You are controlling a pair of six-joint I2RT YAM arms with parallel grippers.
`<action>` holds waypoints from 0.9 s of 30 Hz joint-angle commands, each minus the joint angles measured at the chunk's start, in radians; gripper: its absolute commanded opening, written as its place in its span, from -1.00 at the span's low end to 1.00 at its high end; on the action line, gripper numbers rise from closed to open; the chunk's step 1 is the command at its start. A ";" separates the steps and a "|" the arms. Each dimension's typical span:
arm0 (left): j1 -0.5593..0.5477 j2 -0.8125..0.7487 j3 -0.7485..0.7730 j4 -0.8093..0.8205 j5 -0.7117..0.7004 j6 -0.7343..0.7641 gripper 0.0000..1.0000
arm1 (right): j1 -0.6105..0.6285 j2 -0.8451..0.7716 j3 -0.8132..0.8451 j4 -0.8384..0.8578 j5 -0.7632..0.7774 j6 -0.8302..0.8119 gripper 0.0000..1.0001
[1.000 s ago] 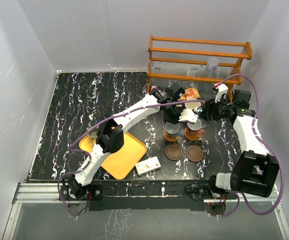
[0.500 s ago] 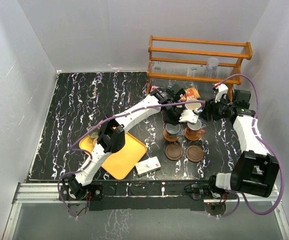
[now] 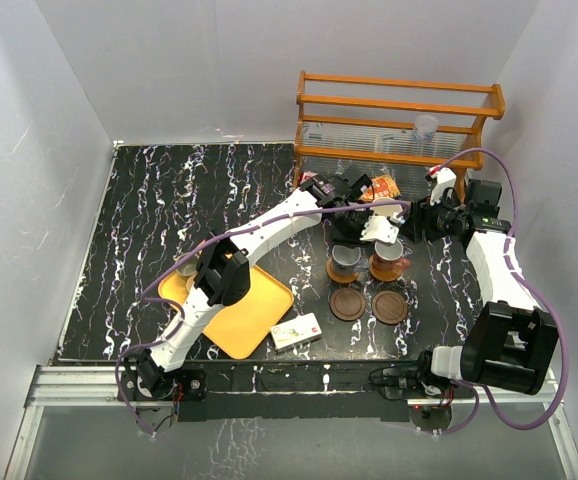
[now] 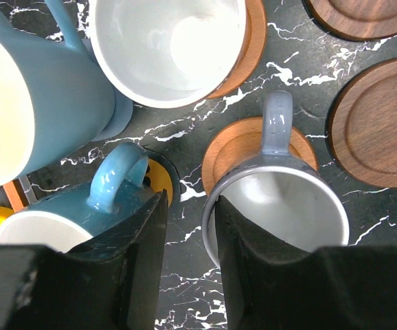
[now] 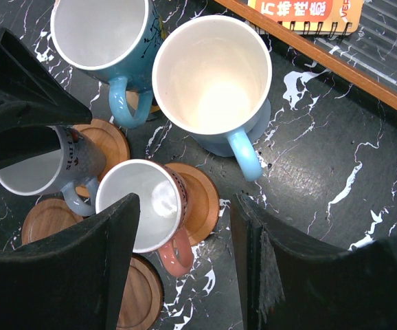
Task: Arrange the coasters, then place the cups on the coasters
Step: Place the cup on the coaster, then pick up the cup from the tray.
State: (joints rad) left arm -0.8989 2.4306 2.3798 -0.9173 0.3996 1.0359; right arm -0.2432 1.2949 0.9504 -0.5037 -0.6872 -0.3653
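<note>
In the left wrist view my left gripper is open over the grey-blue cup. One finger hangs inside its rim and the other outside, with a gap showing. That cup stands on an orange-brown coaster. A teal cup, a light blue cup and a white-lined cup stand around it. My right gripper is open above an orange-brown cup, which sits on a coaster. Two dark brown coasters lie bare in front.
A wooden rack with a clear plastic cup stands at the back right. A yellow tray with one cup on it lies front left. A small box lies beside the tray.
My left gripper's jaws have opened and let go of the grey-blue cup's rim. The cup stays on its coaster. The right arm has hardly moved.
</note>
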 commanded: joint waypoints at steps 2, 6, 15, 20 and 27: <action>-0.004 -0.124 0.023 0.007 -0.013 -0.017 -0.25 | -0.005 -0.026 0.000 0.040 -0.014 -0.007 0.07; 0.004 -0.248 -0.074 0.036 -0.057 -0.075 -0.11 | -0.004 -0.024 0.008 0.042 0.003 0.004 0.07; 0.113 -0.566 -0.418 0.086 -0.159 -0.323 0.13 | -0.002 -0.022 0.094 0.010 0.036 0.034 0.16; 0.267 -0.775 -0.674 0.132 -0.197 -0.473 0.26 | 0.002 -0.008 0.162 -0.029 0.067 0.038 0.23; 0.511 -0.964 -0.946 0.144 -0.260 -0.620 0.31 | 0.010 -0.038 0.096 0.071 0.043 0.079 0.25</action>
State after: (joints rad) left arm -0.4931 1.5677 1.5242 -0.7631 0.1829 0.5423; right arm -0.2405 1.2949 1.0691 -0.5228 -0.6346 -0.3168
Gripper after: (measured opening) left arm 0.648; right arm 0.624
